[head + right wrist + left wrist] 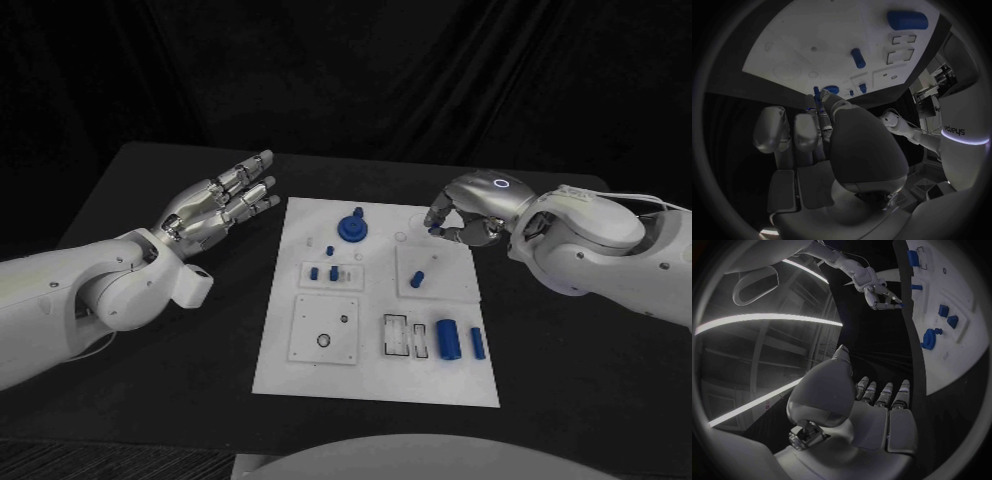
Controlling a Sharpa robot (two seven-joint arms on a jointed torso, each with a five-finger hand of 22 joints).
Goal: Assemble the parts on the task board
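The white task board (378, 372) lies in the middle of the black table. On it are a round blue part with a knob (353, 228), three small blue pieces (323, 272), a blue peg (417, 279), a thick blue cylinder (449, 339) and a slim blue bar (477, 343). My right hand (469, 215) hovers over the board's far right corner, its fingers curled, pinching a small blue peg (816, 92) at the fingertips. My left hand (224, 205) is raised left of the board, fingers straight and apart, holding nothing. The left wrist view shows the right hand (879, 292) beside the board (967, 315).
Several empty recesses and outlined slots mark the board (405, 336) near its front half. Bare black table (159, 180) surrounds the board on all sides. The right wrist view shows the cylinder (907, 20) and the peg (857, 57) on the board (804, 40).
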